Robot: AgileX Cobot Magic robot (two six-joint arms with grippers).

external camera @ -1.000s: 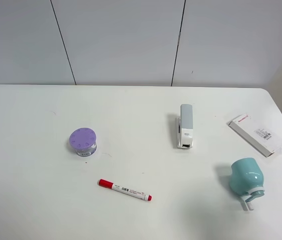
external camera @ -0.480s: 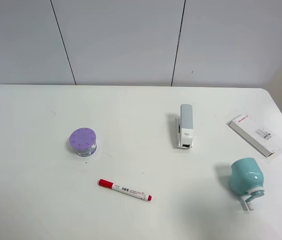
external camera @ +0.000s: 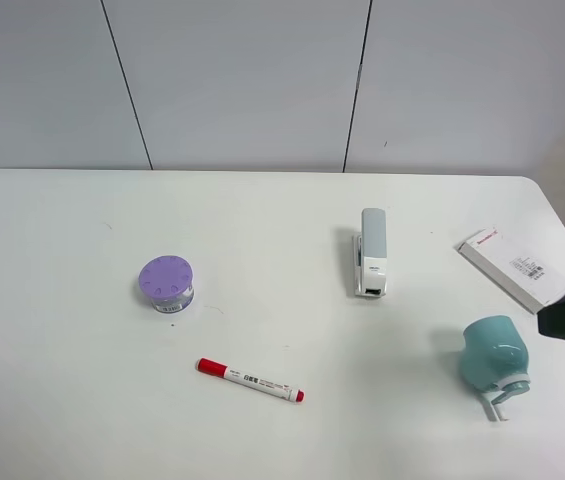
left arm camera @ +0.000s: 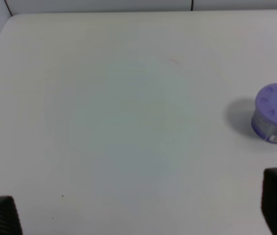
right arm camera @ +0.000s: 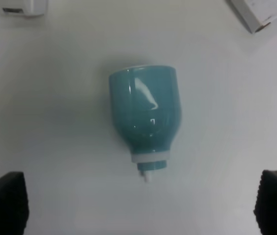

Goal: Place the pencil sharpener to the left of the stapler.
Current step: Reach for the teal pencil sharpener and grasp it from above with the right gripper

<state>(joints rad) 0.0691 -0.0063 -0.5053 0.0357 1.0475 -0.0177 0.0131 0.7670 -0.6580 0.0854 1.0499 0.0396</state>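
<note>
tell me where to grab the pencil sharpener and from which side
Probably the wide teal body of the pencil sharpener, pinched across its two flanks from straight above. It lies on its side, and the crank end is narrow.

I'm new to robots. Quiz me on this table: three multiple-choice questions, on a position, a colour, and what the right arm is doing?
1. Relative to the stapler, the pencil sharpener lies A) left B) right C) on top
2. The round container is A) purple B) orange C) black
3. The right arm's fingers are A) shut on the sharpener B) spread wide, touching nothing C) shut on the stapler

1 B: the high view shows it to the stapler's right.
2 A: its lid is purple.
3 B: the wrist view shows both fingers clear of the sharpener.
</note>
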